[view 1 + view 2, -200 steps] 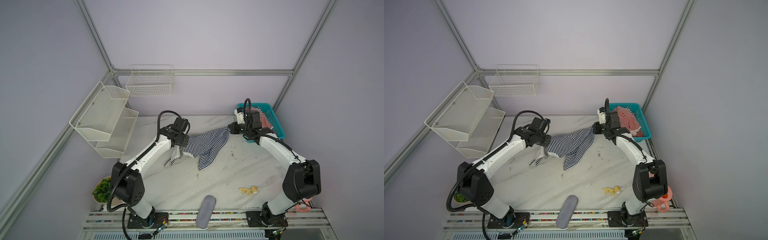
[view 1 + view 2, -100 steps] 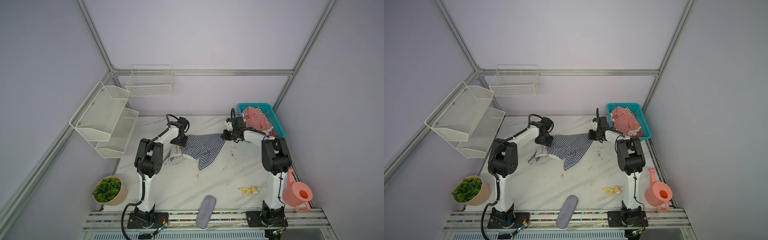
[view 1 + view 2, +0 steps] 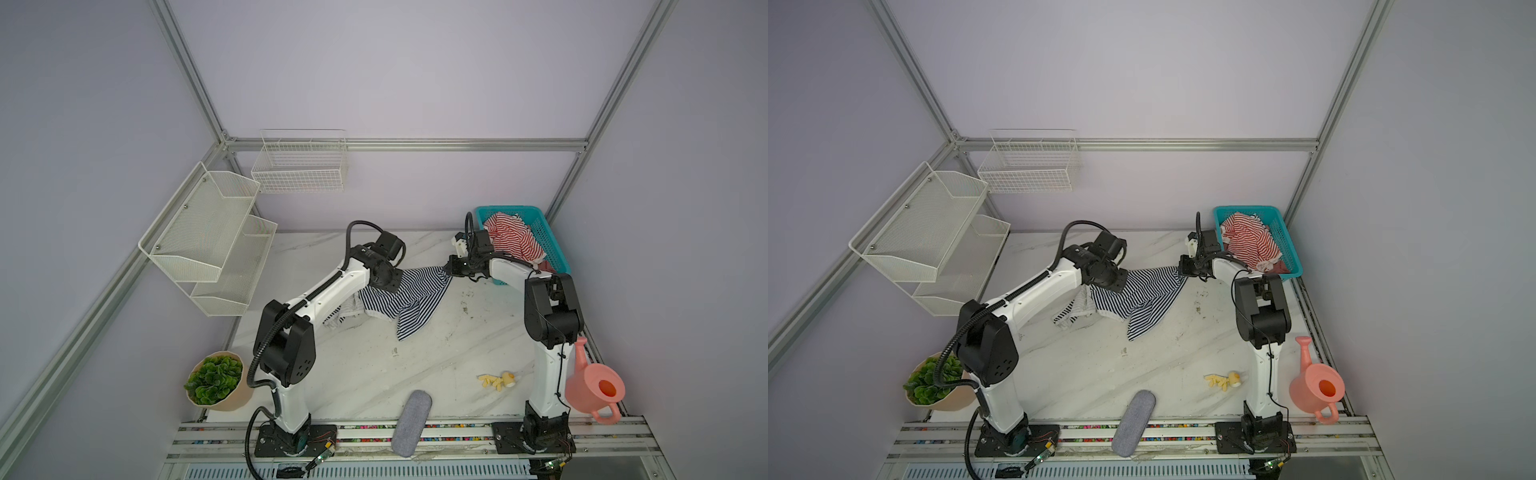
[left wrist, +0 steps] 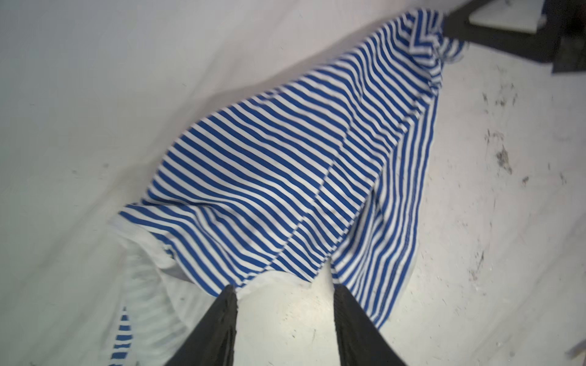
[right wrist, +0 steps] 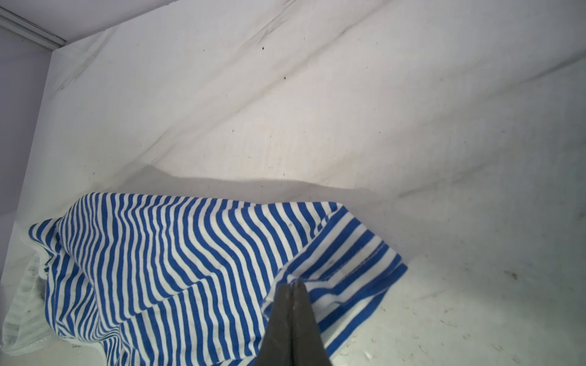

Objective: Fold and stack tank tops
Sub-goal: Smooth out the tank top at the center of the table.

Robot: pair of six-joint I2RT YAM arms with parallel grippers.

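In both top views a teal plastic lattice basket point(image 3: 549, 245) point(image 3: 1283, 241) sits at the far right corner of the pale, marble-veined surface point(image 3: 365, 374). The red-and-white tank top point(image 3: 513, 239) lies crumpled inside it, heaped above the rim. A beige pot point(image 3: 239, 401) at the near left holds a leafy green plant point(image 3: 214, 378). The navy-and-white tank top point(image 3: 411, 291) lies rumpled on the surface between the arms, with one corner stretched up to the right end effector point(image 3: 453, 268).

In the left wrist view the shirt is a soft knit with thin stripes. It falls in loose folds and has a pale, faintly striped part at one edge. The left end effector point(image 4: 285, 290) stands moderately wide, with bare surface showing between its dark fingers. The shirt's edge lies right at their tips, and nothing is pinched.

In the right wrist view the right end effector point(image 5: 292, 285) is pressed closed on a folded corner of the navy-and-white tank top, by its stitched hem.
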